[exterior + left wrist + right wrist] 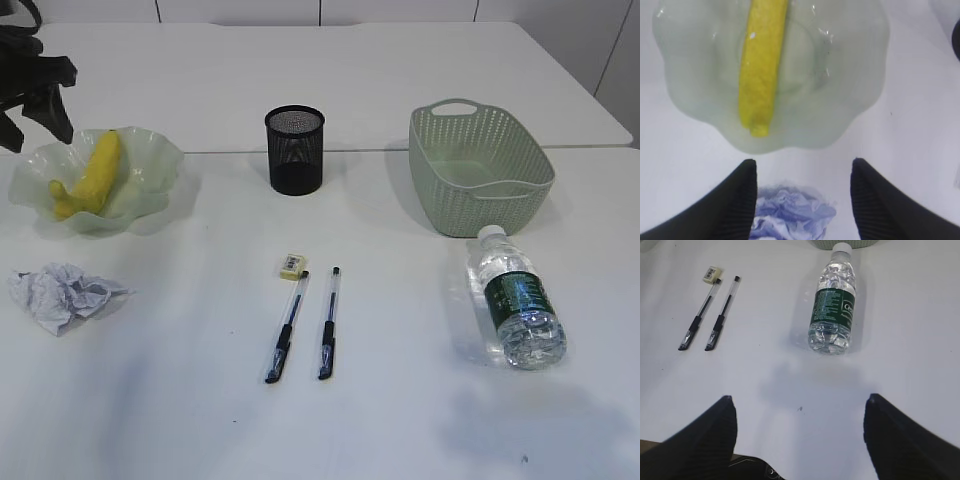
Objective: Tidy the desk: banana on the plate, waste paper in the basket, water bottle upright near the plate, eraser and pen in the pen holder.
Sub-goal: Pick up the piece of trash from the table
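Nearest the camera lies the clear plastic water bottle with a green label, on its side just before the pale green woven plastic basket. The yellow banana rests in the wavy translucent glass plate. The left gripper, jaws apart, hangs above the crumpled white waste paper. The right gripper is spread wide, empty. The black mesh pen holder stands upright; two black pens and a small eraser lie before it.

A white table fills the foreground, a second white table butts against its far edge, and pale wall panels stand behind under even light
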### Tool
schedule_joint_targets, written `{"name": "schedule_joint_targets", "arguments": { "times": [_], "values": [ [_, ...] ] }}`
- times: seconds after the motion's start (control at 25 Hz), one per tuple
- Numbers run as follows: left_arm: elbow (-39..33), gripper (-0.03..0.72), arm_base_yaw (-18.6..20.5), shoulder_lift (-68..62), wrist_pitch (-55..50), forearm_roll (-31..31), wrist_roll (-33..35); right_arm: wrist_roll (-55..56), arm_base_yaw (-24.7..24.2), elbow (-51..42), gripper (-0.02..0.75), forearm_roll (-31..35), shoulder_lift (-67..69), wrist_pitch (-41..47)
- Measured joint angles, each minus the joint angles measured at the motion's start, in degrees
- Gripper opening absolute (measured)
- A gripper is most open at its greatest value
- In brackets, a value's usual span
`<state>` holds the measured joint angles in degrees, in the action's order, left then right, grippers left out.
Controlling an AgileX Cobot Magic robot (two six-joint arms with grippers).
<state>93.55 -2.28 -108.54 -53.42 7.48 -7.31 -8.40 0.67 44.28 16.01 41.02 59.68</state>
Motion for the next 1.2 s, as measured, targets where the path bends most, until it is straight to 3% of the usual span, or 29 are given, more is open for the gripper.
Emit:
{"name": "schedule_joint_targets", "arguments": {
  "times": [0.6, 0.96, 1.2],
  "values": [
    [-1.3, 0.42, 0.0, 13.1, -12.3, -6.0, 3.2, 0.0, 0.0, 0.0, 0.585, 0.0, 0.0, 2.4],
    [-18.1, 0.421, 0.0, 22.5, -10.2, -5.9, 4.7, 0.0, 0.0, 0.0, 0.585, 0.4, 0.0, 2.5],
    [-28.6, 0.42, 0.0, 23.7, -7.3, 1.6, 15.1, 0.0, 0.0, 0.0, 0.585, 0.5, 0.0, 2.0]
  ]
}}
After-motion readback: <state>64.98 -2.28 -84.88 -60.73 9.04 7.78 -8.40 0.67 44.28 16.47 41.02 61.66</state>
